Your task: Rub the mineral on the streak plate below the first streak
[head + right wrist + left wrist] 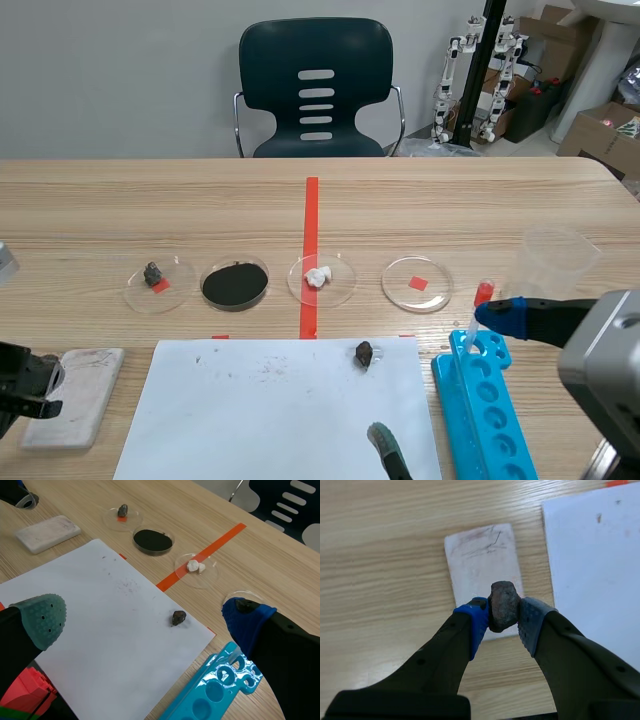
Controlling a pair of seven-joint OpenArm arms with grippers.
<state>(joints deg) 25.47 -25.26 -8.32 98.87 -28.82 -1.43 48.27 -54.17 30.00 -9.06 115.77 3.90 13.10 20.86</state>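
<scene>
The stone (504,606) is clamped between the pads of the left gripper (502,617), over the near edge of the white plate (482,555); whether it touches cannot be told. Dark scratch marks (487,542) sit toward the plate's far edge, and the stretch between them and the stone is bare. The plate lies on the table (380,555) just beside the left edge of the paper sheet (600,555), with a strip of wood between them. The right gripper (145,617) hangs spread wide with nothing in it over the sheet's right part, near a second small stone (178,617) and the blue rack (220,680), well apart from the plate.
</scene>
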